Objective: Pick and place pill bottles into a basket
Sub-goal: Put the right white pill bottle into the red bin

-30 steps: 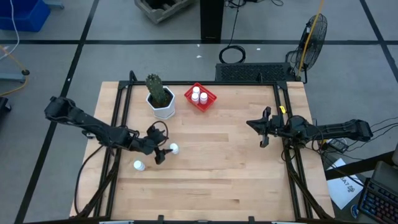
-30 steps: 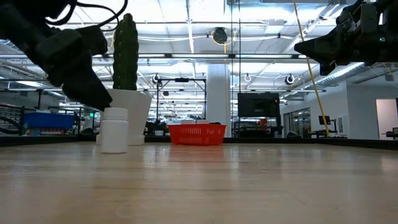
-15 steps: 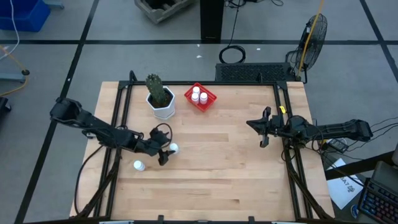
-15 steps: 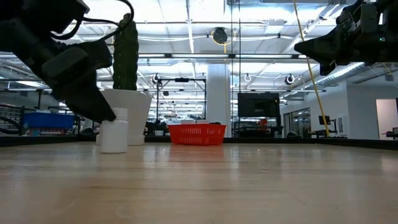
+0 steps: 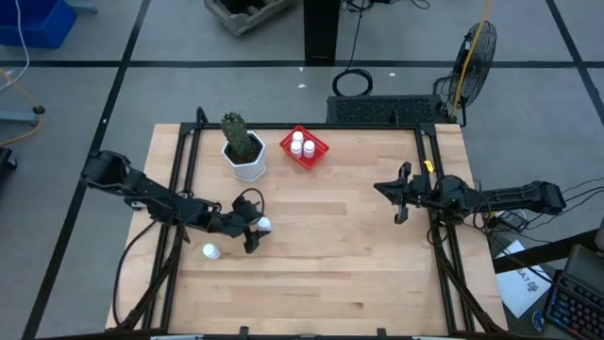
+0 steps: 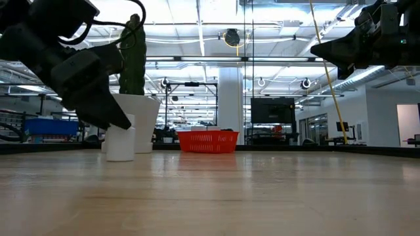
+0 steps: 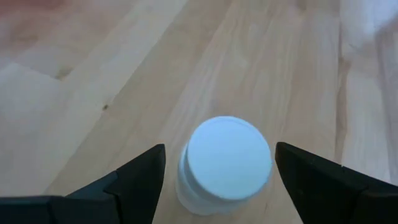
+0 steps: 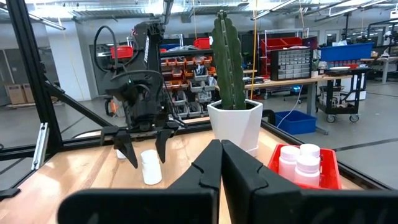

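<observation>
One white pill bottle (image 5: 265,225) stands upright on the wooden table; it also shows in the left wrist view (image 7: 229,160), the low view (image 6: 120,141) and the right wrist view (image 8: 150,167). My left gripper (image 5: 253,235) (image 7: 221,155) is open just above it, one finger on either side of its cap, not touching. A second bottle (image 5: 210,251) stands nearer the table's left front. The red basket (image 5: 304,148) (image 8: 333,163) at the far edge holds bottles (image 8: 298,162). My right gripper (image 5: 394,196) (image 8: 221,152) is shut and empty over the table's right part.
A white hexagonal pot with a cactus (image 5: 243,151) (image 8: 233,121) stands left of the basket, beyond the left gripper. Black frame rails (image 5: 184,189) run along the table's left and right sides. Bare wood (image 5: 330,246) lies between the two arms.
My left gripper has moved toward the table's right edge and a little down, coming over the standing pill bottle, so that its open fingers now straddle the cap. The bottle has stayed in place.
</observation>
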You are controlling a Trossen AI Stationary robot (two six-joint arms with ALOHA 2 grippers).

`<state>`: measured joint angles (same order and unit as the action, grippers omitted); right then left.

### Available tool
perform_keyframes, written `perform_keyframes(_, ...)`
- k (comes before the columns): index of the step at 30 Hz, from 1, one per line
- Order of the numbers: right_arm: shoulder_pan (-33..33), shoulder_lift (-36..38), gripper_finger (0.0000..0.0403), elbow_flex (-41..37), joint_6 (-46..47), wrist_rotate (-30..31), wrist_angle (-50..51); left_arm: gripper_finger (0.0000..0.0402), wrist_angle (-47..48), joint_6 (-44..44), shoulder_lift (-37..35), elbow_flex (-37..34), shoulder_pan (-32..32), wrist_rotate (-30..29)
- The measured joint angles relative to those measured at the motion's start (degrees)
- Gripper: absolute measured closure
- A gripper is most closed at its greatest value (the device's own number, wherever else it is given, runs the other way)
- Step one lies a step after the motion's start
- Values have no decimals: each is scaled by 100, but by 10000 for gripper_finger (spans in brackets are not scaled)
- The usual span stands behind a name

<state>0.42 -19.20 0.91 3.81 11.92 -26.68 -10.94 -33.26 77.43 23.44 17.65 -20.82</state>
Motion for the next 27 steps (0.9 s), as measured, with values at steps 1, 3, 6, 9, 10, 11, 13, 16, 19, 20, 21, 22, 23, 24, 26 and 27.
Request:
perform_keyframes(1, 0, 0, 399, 0, 0, 0, 0, 106, -30, -1, -22, 0, -1, 13)
perform_keyframes(3, 0, 0, 399, 0, 0, 0, 2, 125, -149, 13, -28, 0, -1, 28)
perform_keyframes(6, 0, 0, 399, 0, 0, 0, 2, 156, -112, 19, -26, 0, 0, 35)
perform_keyframes(9, 0, 0, 399, 0, 0, -2, 0, 185, -46, -14, -28, 0, 0, 74)
perform_keyframes(10, 0, 0, 399, 0, 0, 0, 2, 194, -47, -13, -28, 0, 0, 104)
perform_keyframes(11, 0, 0, 399, 0, 0, 0, 2, 202, -67, -24, -28, 0, -2, 125)
perform_keyframes(13, 0, 0, 399, 0, 0, -1, 0, 212, -114, -31, -28, 0, -2, 135)
perform_keyframes(16, 0, 0, 399, 0, 0, 0, 0, 217, -147, -31, -28, 0, -2, 110)
perform_keyframes(19, 0, 0, 399, 0, 0, -2, 2, 211, -303, -4, -28, -1, -4, -74)
perform_keyframes(20, 0, 0, 399, 0, 0, 0, 0, 209, -402, 67, -28, 8, -8, -136)
perform_keyframes(21, 0, 0, 399, 0, 0, -1, 2, 207, -456, 156, -28, 37, -22, -184)
perform_keyframes(22, 0, 0, 399, 1, 0, -2, 2, 207, -557, 269, -28, 56, -50, -197)
perform_keyframes(23, 0, 0, 399, 0, 0, 0, 0, 207, -654, 382, -28, 83, -97, -199)
perform_keyframes(24, 0, 0, 399, 0, 0, 0, 0, 209, -771, 494, -28, 117, -161, -206)
perform_keyframes(26, -2, 0, 399, 0, 0, 0, 2, 216, -982, 715, -28, 186, -322, -280)
perform_keyframes(27, 0, 0, 399, 2, 0, 0, 0, 221, -1037, 841, -28, 233, -418, -283)
